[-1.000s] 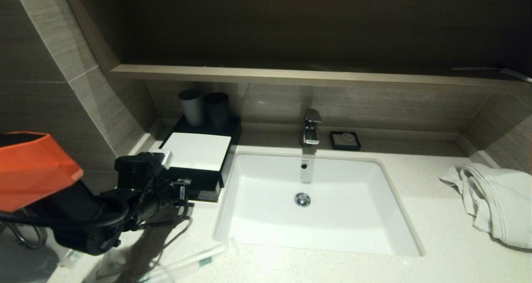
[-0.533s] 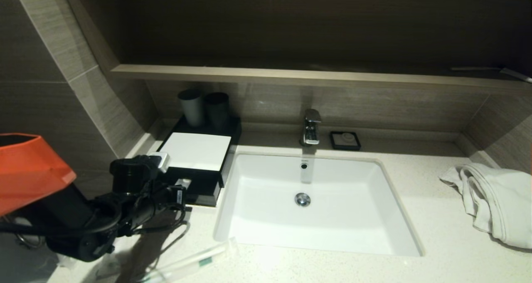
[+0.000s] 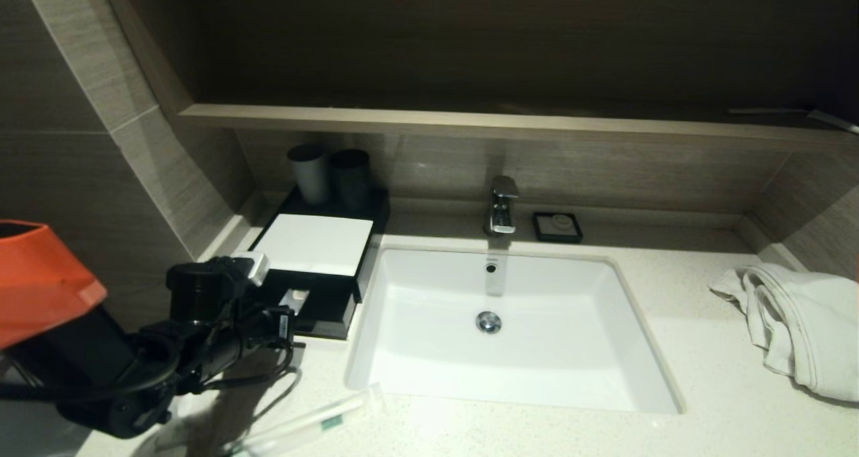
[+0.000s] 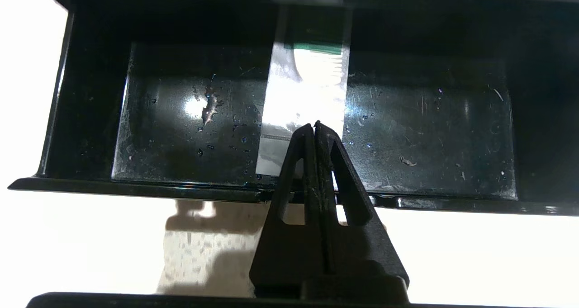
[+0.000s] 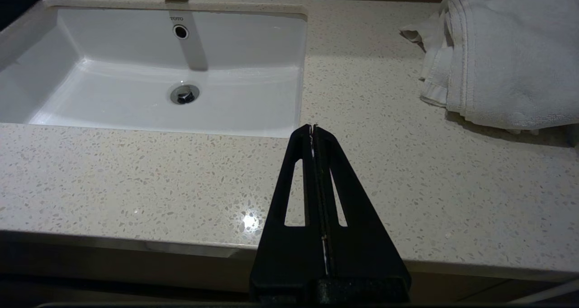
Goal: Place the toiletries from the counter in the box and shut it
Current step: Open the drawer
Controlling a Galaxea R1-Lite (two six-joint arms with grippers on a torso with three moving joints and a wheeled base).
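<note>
The left gripper (image 4: 314, 126) jaws are shut on nothing over the box (image 4: 135, 188). The right gripper (image 5: 313, 128) jaws are clenched, holding nothing.

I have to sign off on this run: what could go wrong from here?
The left gripper is shut, its tips over the wrapped toothbrush lying in the open drawer; it holds nothing. Another wrapped toothbrush lies at the counter's front edge, where the arm's cables might sweep it off.
</note>
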